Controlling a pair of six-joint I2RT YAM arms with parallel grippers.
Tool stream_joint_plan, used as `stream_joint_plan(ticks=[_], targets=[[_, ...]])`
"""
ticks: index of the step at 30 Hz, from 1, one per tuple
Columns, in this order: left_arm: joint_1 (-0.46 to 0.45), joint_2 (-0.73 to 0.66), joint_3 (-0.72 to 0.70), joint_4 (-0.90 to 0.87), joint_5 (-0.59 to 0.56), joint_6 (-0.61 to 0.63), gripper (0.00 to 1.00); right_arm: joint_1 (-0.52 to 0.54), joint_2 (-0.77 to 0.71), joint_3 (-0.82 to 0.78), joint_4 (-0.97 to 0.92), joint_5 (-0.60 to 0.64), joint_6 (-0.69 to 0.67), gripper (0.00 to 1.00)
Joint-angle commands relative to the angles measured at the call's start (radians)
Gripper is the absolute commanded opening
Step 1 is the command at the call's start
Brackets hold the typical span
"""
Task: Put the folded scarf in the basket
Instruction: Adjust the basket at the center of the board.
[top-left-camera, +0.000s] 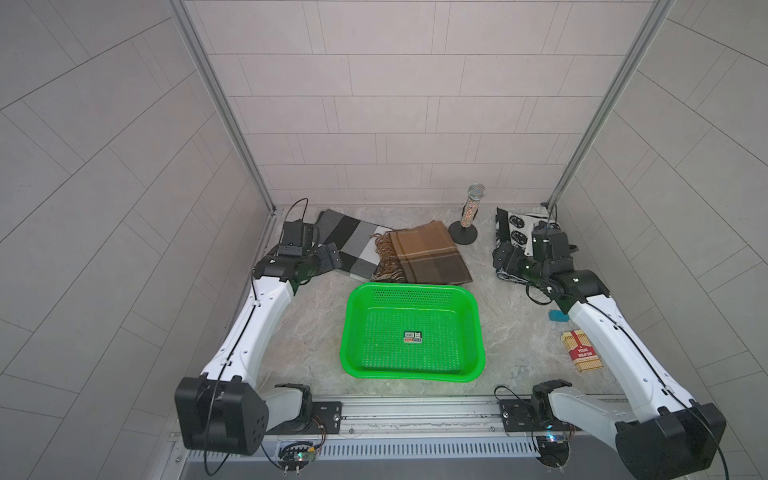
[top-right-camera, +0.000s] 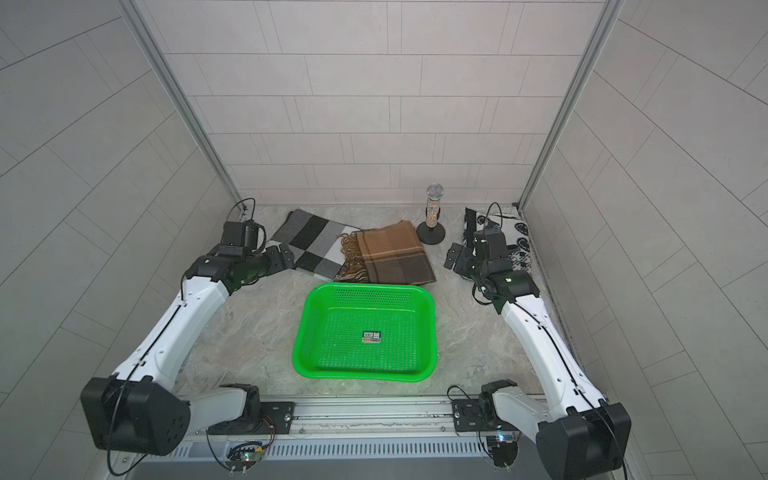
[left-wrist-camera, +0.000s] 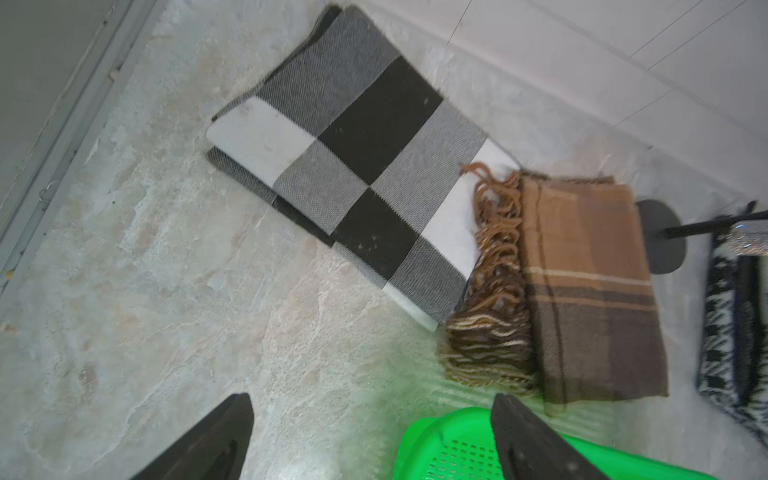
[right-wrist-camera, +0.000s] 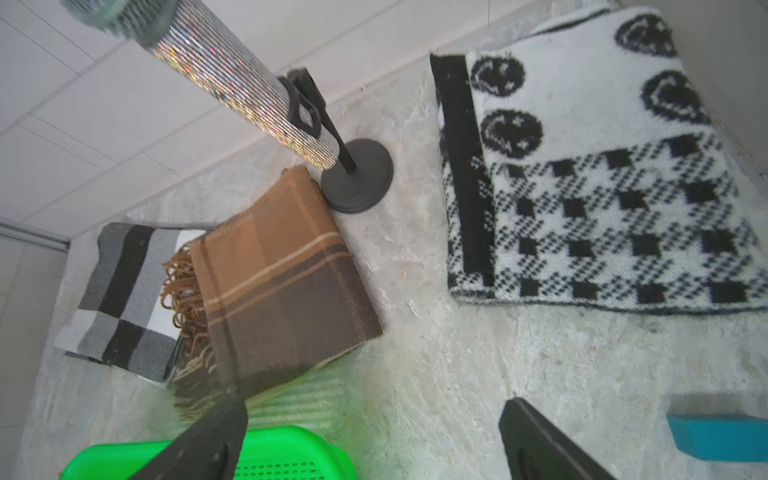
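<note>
A bright green, shallow, perforated plastic basket (top-left-camera: 411, 297) sits mid-way on the marbled grey tabletop (top-left-camera: 316, 332), with only a small label sticker (top-left-camera: 413, 337) on its bottom. All three scarves lie on the table outside the basket. A folded brown plaid scarf (top-left-camera: 432, 257) with a fringe lies just beyond the basket's far rim. A folded grey, black and white checked scarf (top-left-camera: 353, 243) lies beyond the basket's far corner on the left arm's side, its end under the brown fringe. A folded black-and-white knitted scarf (top-left-camera: 517, 224) with round faces lies well beyond the far corner on the right arm's side. A glittery silver microphone (top-left-camera: 471, 208) on a black round stand rises behind the basket, between the brown and knitted scarves. The left gripper (left-wrist-camera: 374, 436) hangs past the basket's far left corner at the checked scarf's near edge, jaws spread wide and holding nothing. The right gripper (right-wrist-camera: 370, 440) hangs past the far right corner before the knitted scarf, jaws apart and also holding nothing. A small teal block (top-left-camera: 558, 316) and a red card box (top-left-camera: 581, 352) lie to the basket's right.
</note>
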Motion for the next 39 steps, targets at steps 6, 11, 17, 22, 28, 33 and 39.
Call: stream_joint_plan(ticks=[6, 11, 17, 22, 28, 33, 39], targets=[[-0.006, 0.059, -0.024, -0.045, 0.058, 0.006, 0.84, 0.035, -0.05, -0.188, 0.023, -0.113, 0.197, 0.73], [-0.036, 0.073, -0.041, -0.039, 0.09, -0.004, 0.8, 0.087, 0.007, -0.216, 0.092, -0.125, 0.239, 0.72], [-0.021, 0.135, -0.016, -0.066, -0.05, 0.002, 0.81, 0.115, 0.032, -0.222, 0.097, -0.116, 0.244, 0.72], [0.103, 0.283, 0.016, 0.013, 0.038, -0.086, 0.79, 0.124, 0.024, -0.216, 0.091, -0.112, 0.236, 0.72], [0.158, 0.453, 0.073, 0.136, 0.222, -0.211, 0.73, 0.143, 0.016, -0.197, 0.077, -0.087, 0.195, 0.72], [0.158, 0.541, 0.102, 0.181, 0.263, -0.269, 0.69, 0.195, 0.065, -0.179, 0.099, -0.082, 0.168, 0.67], [0.157, 0.601, 0.125, 0.219, 0.266, -0.298, 0.65, 0.25, 0.195, -0.147, 0.171, -0.104, 0.148, 0.58]])
